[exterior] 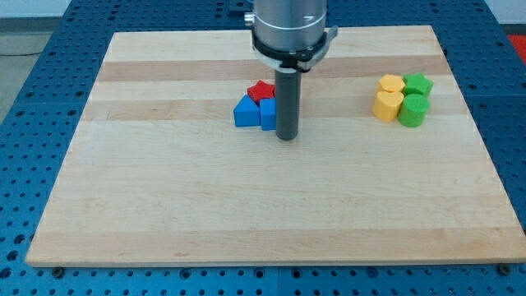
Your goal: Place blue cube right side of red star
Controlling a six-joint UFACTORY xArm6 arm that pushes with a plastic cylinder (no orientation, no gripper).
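A red star (260, 90) lies near the middle of the wooden board (246, 205), toward the view's top. A blue cube (268, 114) sits just below it, touching it. A second blue block (245, 111) of unclear shape sits to the cube's left, touching it. My tip (286, 136) is at the lower right of the blue cube, and the rod stands against the cube's right side. The rod hides part of the cube's right face and anything behind it.
At the view's right is a tight cluster: a yellow block (391, 83) and a yellow heart-like block (387, 104) on the left, a green star-like block (417, 83) and a green cylinder (412, 110) on the right.
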